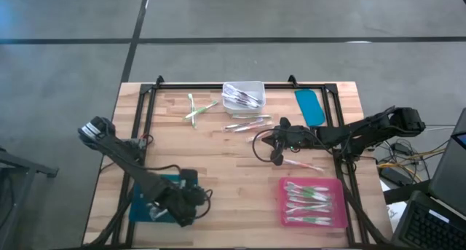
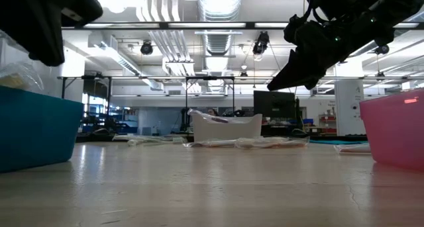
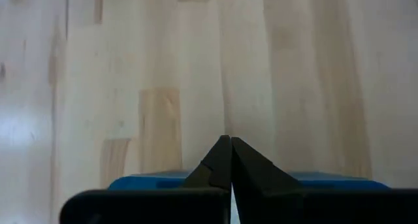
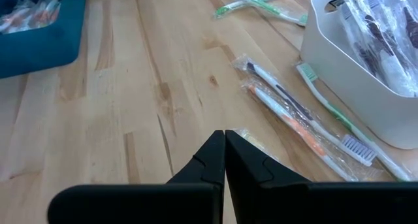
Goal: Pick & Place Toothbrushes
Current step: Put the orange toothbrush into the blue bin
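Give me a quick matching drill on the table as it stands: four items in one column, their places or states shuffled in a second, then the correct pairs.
Items:
1. pink tray
2. white bin
3. left gripper
4. teal lid

Places or states:
A. at the far edge of the table, holding wrapped toothbrushes
B. lying flat beside the white bin, toward the right arm's side
C. near edge on the right arm's side, filled with toothbrushes
D. shut, above the teal tray at the near edge

Pairs: 1-C, 2-A, 3-D, 4-B
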`<move>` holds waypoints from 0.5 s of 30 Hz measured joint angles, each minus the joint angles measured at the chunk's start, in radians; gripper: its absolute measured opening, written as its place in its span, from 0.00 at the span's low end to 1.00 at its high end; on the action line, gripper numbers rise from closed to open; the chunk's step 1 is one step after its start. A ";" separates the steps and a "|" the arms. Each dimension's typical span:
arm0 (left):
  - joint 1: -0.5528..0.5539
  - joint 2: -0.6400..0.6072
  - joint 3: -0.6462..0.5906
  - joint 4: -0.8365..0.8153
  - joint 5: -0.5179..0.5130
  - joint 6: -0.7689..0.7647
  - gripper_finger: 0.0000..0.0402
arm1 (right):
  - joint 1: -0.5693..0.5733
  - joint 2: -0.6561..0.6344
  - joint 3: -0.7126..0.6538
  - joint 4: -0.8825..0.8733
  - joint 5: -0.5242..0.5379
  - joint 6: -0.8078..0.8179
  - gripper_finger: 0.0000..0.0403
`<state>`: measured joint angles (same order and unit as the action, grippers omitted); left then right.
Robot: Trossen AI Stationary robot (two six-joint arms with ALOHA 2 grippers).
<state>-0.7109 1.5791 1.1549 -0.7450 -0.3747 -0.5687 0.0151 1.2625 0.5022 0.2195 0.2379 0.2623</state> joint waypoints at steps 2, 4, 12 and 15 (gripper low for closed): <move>0.008 0.006 0.000 -0.010 0.007 -0.015 0.01 | 0.000 0.000 0.000 0.000 0.000 0.000 0.02; 0.010 0.010 0.000 -0.023 0.038 -0.038 0.01 | 0.000 0.000 0.000 -0.001 0.000 0.000 0.02; 0.010 0.010 0.000 -0.094 0.125 -0.096 0.01 | 0.000 0.000 -0.002 -0.002 0.000 -0.001 0.02; 0.012 0.004 0.000 -0.134 0.095 -0.094 0.01 | 0.000 0.000 -0.001 -0.002 0.000 0.000 0.02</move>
<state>-0.6990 1.5829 1.1549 -0.8785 -0.2801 -0.6623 0.0151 1.2625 0.5008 0.2179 0.2378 0.2619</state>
